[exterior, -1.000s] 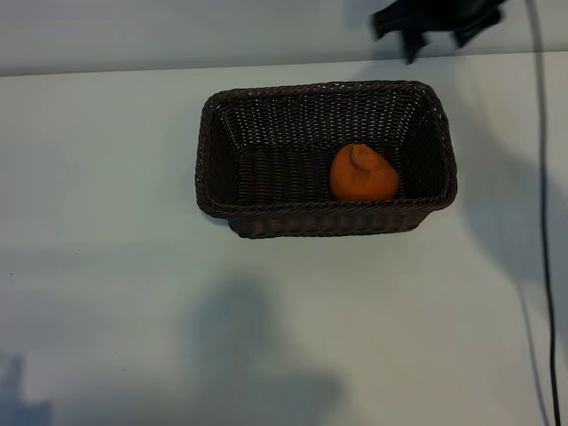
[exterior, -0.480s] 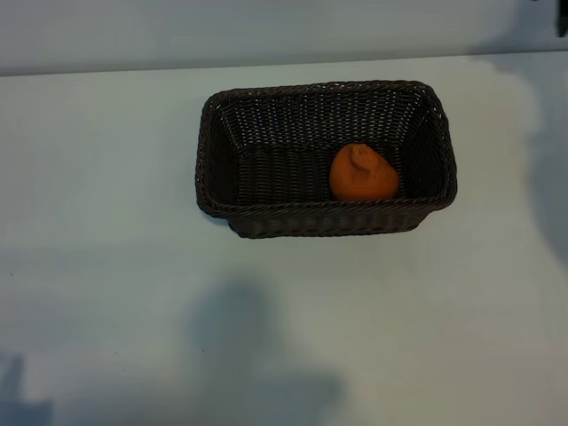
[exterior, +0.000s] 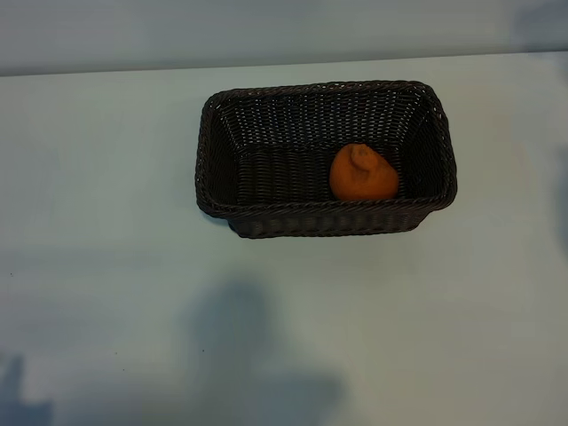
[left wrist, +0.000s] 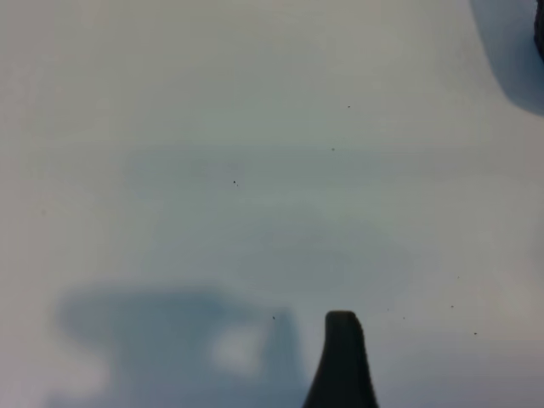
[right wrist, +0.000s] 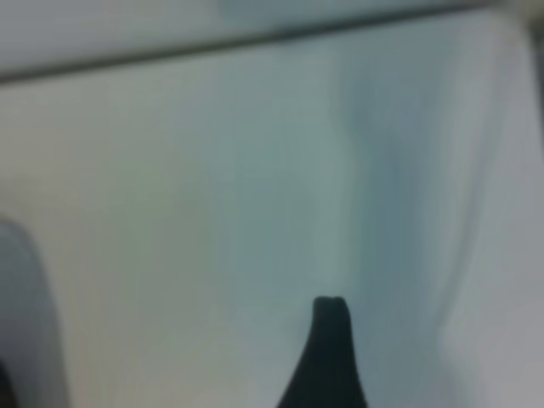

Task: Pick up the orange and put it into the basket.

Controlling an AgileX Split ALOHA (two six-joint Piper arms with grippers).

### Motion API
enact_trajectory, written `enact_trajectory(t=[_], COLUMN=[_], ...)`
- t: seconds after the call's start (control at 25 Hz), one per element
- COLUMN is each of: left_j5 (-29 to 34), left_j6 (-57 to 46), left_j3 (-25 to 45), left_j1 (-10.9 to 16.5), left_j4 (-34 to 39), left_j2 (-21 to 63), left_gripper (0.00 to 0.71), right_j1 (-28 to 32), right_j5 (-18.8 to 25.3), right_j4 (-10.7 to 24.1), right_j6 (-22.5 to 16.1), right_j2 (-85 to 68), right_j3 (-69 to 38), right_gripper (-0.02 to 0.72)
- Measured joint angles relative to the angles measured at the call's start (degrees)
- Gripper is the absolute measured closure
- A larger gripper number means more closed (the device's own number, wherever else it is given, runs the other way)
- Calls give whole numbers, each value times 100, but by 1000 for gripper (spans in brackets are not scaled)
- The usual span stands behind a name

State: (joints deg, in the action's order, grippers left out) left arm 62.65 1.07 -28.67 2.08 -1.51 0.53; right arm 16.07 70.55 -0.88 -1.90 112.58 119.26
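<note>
The orange [exterior: 363,174] lies inside the dark wicker basket [exterior: 222,151], against its near wall and right of the middle, with its knob pointing up. Nothing touches it. Neither arm appears in the exterior view. In the left wrist view my left gripper [left wrist: 272,340] hangs over bare white table; only one dark fingertip [left wrist: 342,327] shows and nothing is held. My right gripper [right wrist: 272,340] likewise shows a single fingertip [right wrist: 329,310] over the white tabletop near its edge, and it is empty too. Both stand open, away from the basket.
The white table [exterior: 106,266] spreads wide around the basket. Its far edge [exterior: 89,71] runs just behind the basket. Soft shadows fall on the near part of the tabletop.
The right arm's dark gripper, seen at the upper right corner a second ago, has drawn back out of the exterior view. The orange and basket have not moved.
</note>
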Motion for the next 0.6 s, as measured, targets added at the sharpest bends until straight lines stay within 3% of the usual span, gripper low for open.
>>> enact_trajectory(t=[0.6], left_j5=[0], left_j6=[5], left_j3=[0], left_j1=[0], left_j4=[0], left_j2=[0], left_gripper=[135], right_j1=[9], right_j5=[-14], right_j4=[-29], right_j6=[155], right_j2=[-4115], right_j3=[-2294], right_gripper=[120])
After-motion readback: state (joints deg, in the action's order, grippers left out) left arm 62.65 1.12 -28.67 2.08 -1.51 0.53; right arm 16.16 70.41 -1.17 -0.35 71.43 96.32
